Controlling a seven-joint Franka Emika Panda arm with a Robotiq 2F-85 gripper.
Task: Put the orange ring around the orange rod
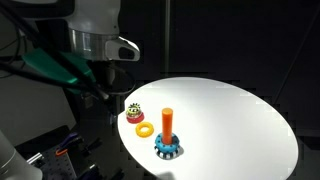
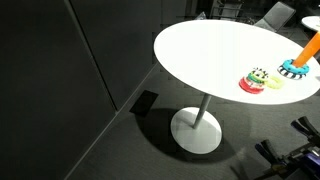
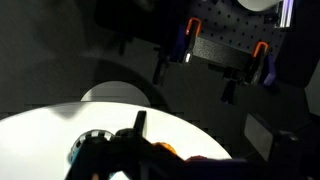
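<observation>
The orange rod (image 1: 167, 121) stands upright on its blue base (image 1: 167, 150), top free to take a ring. The orange ring (image 1: 145, 129) lies flat on the bench (image 1: 230, 120) between rod and hand (image 1: 97, 88), well below the hand, ungripped. The hand hangs above the bench edge, apparently empty; whether open or closed cannot be told.

I see the orange ring (image 1: 145, 129) lying flat on the white table (image 1: 230, 110), near the edge. It is a small yellowish-orange donut. Just beside it stands the orange rod (image 1: 167, 121), a short cylindrical peg, upright on a blue gear-shaped round base. The ring is beside the rod, not around it, and I cannot tell whether it touches the base.
</observation>
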